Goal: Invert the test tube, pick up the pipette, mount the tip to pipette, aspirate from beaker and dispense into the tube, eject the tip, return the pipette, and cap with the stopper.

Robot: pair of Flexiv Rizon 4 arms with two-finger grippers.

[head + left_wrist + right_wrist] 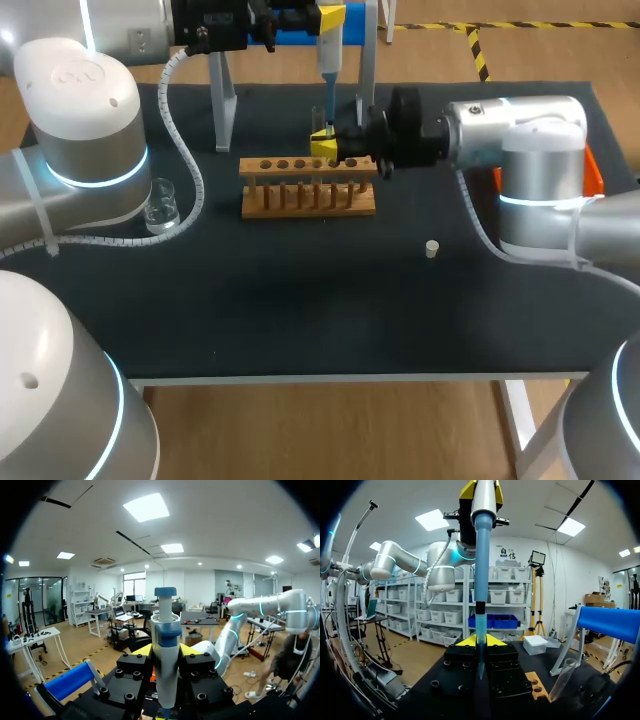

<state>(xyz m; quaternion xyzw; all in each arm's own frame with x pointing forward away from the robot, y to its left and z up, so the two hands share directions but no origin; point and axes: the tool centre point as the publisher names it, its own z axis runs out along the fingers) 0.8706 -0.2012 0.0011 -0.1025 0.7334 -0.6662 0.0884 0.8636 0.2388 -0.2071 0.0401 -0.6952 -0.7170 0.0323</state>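
Note:
My left gripper [330, 17] [166, 652] is at the back of the table, shut on the upright blue and white pipette [328, 60] [166, 655]. The pipette's shaft [481, 555] points down, and a slim pipette tip [328, 118] [479, 645] sits at its lower end. My right gripper [323, 146] [480, 641] reaches in from the right above the wooden rack [308, 185] [537, 685], shut on that tip. A clear test tube [562, 680] stands in the rack. The glass beaker [160, 206] stands at the left. The small stopper [432, 248] lies right of centre.
The pipette stand's metal legs [222, 105] and blue bar [300, 38] [610, 622] [70, 680] rise at the back, close to both grippers. An orange box [593, 172] sits behind my right arm. The left arm's cable [185, 150] hangs near the beaker.

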